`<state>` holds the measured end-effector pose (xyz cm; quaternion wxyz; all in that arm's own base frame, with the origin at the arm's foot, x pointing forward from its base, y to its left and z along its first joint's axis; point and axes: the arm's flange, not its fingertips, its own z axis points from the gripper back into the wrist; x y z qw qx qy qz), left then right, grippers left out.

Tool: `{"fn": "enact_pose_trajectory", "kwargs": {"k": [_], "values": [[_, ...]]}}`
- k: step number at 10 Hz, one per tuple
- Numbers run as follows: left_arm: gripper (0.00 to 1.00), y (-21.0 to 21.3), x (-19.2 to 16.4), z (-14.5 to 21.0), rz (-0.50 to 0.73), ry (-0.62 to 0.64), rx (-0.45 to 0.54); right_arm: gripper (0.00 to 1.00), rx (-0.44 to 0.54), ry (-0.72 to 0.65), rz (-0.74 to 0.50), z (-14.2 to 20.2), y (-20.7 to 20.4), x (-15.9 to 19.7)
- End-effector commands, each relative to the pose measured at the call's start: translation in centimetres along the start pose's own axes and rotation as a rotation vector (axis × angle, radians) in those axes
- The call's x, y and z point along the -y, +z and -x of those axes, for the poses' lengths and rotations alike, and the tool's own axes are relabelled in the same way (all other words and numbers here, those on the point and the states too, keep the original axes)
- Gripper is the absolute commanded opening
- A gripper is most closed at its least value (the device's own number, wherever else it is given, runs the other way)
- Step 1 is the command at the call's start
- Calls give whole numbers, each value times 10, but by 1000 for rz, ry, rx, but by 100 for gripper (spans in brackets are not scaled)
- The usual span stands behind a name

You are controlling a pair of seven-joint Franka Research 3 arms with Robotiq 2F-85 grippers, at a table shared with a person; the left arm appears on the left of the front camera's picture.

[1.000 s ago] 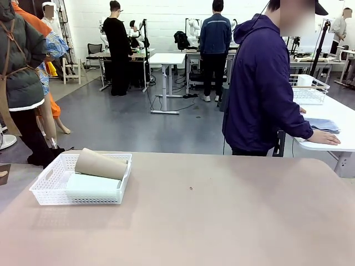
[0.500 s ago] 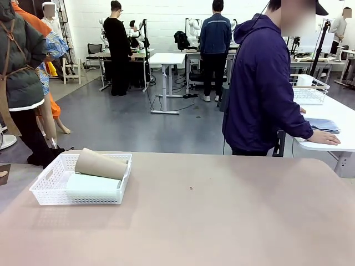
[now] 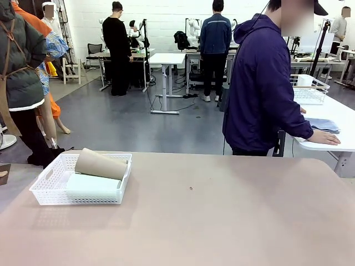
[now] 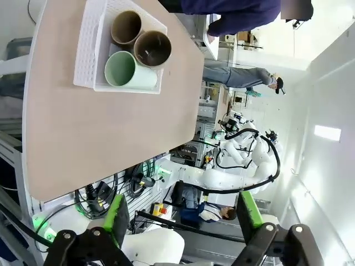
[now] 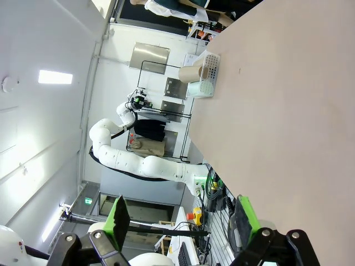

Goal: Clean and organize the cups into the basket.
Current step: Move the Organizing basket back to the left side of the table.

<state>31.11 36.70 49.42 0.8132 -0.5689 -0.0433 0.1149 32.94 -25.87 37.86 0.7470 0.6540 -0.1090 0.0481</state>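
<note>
Nothing moved since earlier frames. Cups (image 3: pixel 100 163) lie in basket (image 3: pixel 41 191), table (image 3: pixel 222 221) far left. Left tool (image 4: pixel 183 221) and right tool (image 5: pixel 180 221) both wide open, empty, parked high. Task looks done.

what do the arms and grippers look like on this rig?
Both grippers, left gripper and right gripper, have black two-finger bodies with bright green on the outsides of the fingers. The right wrist view shows the left arm: glossy white rounded segments, with a black cable looped near its wrist.
</note>
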Motion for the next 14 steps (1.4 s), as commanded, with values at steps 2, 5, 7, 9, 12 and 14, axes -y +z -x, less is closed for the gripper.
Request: {"fn": "enact_pose_trajectory", "kwargs": {"k": [2,5,7,9,12,14], "values": [[100,3,0,3,10,1,-7,100,-7,5,4,2,0,0],[100,3,0,3,10,1,-7,100,-7,5,4,2,0,0],[100,3,0,3,10,1,-7,100,-7,5,4,2,0,0],[100,3,0,3,10,1,-7,100,-7,5,4,2,0,0],[100,3,0,3,10,1,-7,100,-7,5,4,2,0,0],[100,3,0,3,10,1,-7,100,-7,5,4,2,0,0]]}}
